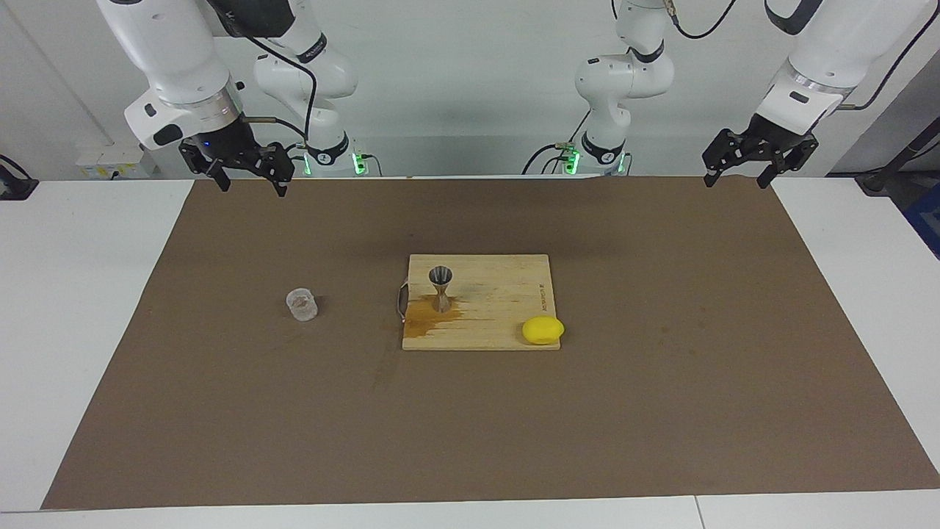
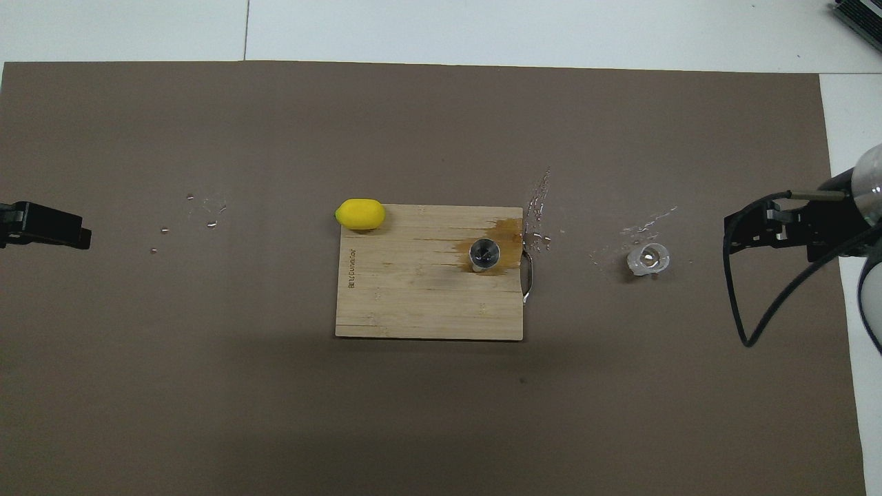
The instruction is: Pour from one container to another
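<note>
Tools first, in the facing view: the right tool [image 1: 247, 179] hangs with fingers apart over the brown mat's edge by its own base, well above and away from the glass cup [image 1: 302, 304]; the left tool [image 1: 736, 178], also apart and empty, waits over the mat's corner at its own end. The steel jigger [image 1: 440, 288] stands upright on the cutting board [image 1: 507, 301] in a wet stain, a lemon [image 1: 543, 330] at the board's corner. From overhead, the cup [image 2: 648, 259] sits among spilled droplets [image 2: 537, 207], so any further grasp should likely be centred, firm and slow.
</note>
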